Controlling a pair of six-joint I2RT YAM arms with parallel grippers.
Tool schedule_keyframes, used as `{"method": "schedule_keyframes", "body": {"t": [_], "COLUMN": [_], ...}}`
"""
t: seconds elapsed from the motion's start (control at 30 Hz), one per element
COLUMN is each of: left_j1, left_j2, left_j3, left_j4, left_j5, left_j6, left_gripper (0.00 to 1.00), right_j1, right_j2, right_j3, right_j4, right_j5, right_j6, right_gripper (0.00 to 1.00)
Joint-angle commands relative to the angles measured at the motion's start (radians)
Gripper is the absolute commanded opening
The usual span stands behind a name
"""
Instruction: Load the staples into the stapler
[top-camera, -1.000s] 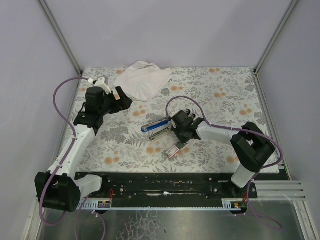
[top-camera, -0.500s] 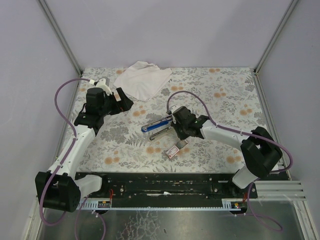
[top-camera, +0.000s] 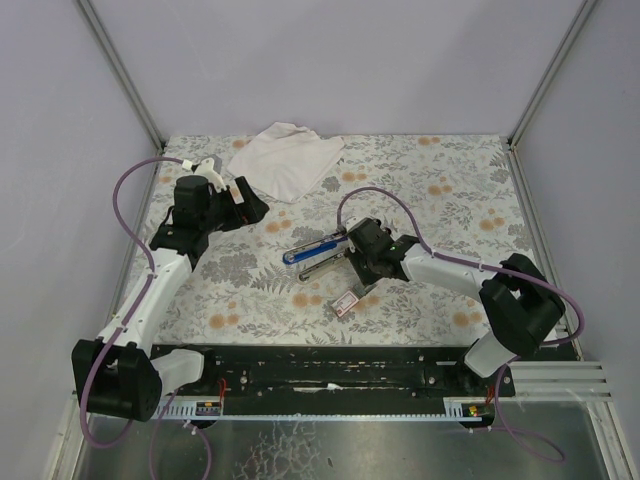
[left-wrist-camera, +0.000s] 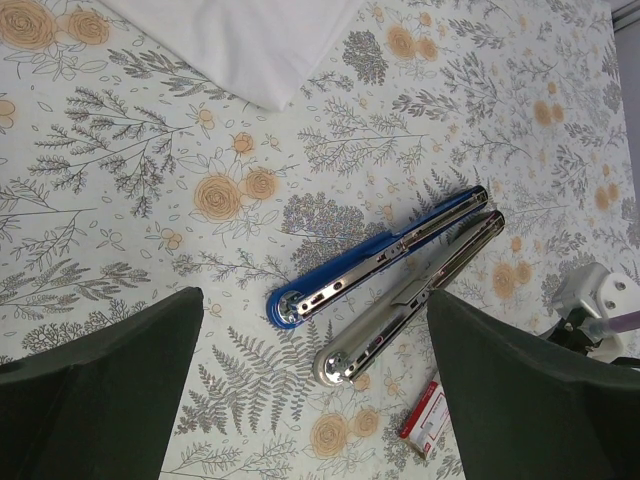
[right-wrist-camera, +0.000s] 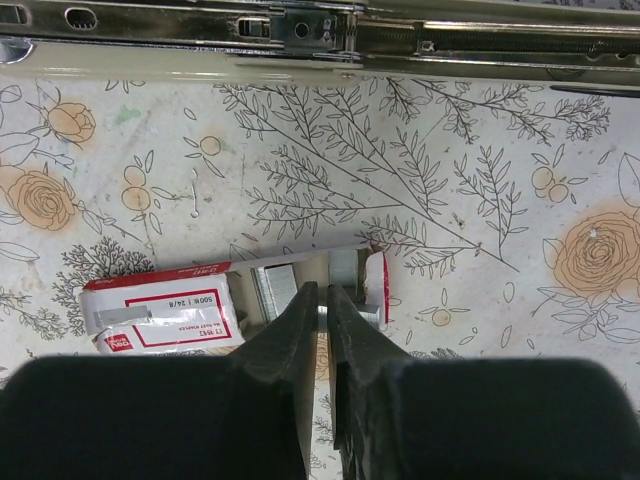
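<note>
Two staplers lie opened flat mid-table, a blue one (left-wrist-camera: 380, 258) beside a cream one, each with a silvery magazine rail (left-wrist-camera: 410, 300); the cream one's rail runs along the top of the right wrist view (right-wrist-camera: 320, 40). The red-and-white box of staples (top-camera: 347, 302) (left-wrist-camera: 424, 418) lies just in front of them. The box (right-wrist-camera: 165, 315) is open at one end, showing silvery strips (right-wrist-camera: 280, 290). My right gripper (top-camera: 360, 286) (right-wrist-camera: 322, 300) reaches into that open end, its fingers pinched onto a staple strip. My left gripper (top-camera: 252, 208) (left-wrist-camera: 315, 400) hovers open, up and to the left of the staplers.
A crumpled white cloth (top-camera: 285, 160) (left-wrist-camera: 240, 40) lies at the back of the floral mat. Metal frame posts and pale walls enclose the mat on three sides. The black base rail (top-camera: 330, 370) runs along the near edge.
My right gripper has narrowed its fingers over the open end of the staple box and shifted slightly. The left arm, staplers and box have stayed put.
</note>
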Motion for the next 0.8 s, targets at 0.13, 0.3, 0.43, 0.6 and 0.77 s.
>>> {"method": "schedule_keyframes", "body": {"t": [0.13, 0.3, 0.43, 0.6, 0.77], "left_j1": [0.007, 0.007, 0.005, 0.007, 0.006], "left_j2": [0.009, 0.011, 0.016, 0.016, 0.015], "left_j3": [-0.01, -0.013, -0.013, -0.015, -0.014], "left_j4": [0.043, 0.047, 0.047, 0.047, 0.047], "left_j5": [0.023, 0.035, 0.042, 0.039, 0.039], "left_j6": [-0.003, -0.007, -0.009, -0.01, -0.009], "left_gripper": [0.93, 0.93, 0.93, 0.93, 0.93], "right_j1": [0.01, 0.01, 0.011, 0.014, 0.022], "right_j2": [-0.056, -0.093, -0.082, -0.052, -0.014], "right_j3": [0.001, -0.024, -0.019, -0.012, -0.006], "right_j4": [-0.02, -0.006, -0.005, 0.004, 0.019], "right_j5": [0.053, -0.002, -0.041, -0.06, -0.078], "right_j6": [0.062, 0.083, 0.089, 0.064, 0.05], "right_gripper": [0.23, 0.33, 0.35, 0.32, 0.31]}}
